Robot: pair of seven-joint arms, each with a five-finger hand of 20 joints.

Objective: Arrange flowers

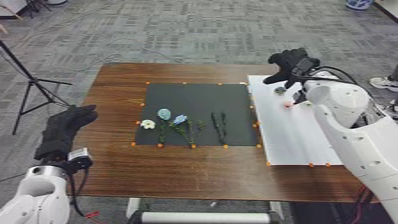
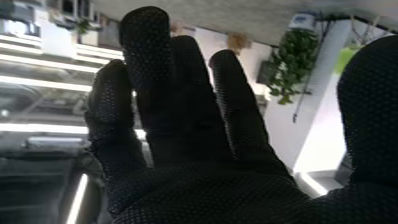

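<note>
Black mat (image 1: 197,96) bears flowers (image 1: 163,114) and stems (image 1: 224,127) toward its near edge, so we judge the arranging partly done; blooms (image 1: 288,104) by the white sheet's (image 1: 306,142) far end remain; our right hand (image 1: 305,64) is open and empty, our left hand (image 1: 60,131) likewise

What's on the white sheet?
On the white sheet: a small dark item, a pinkish one and orange markers. What the right arm covers can't be seen.
</note>
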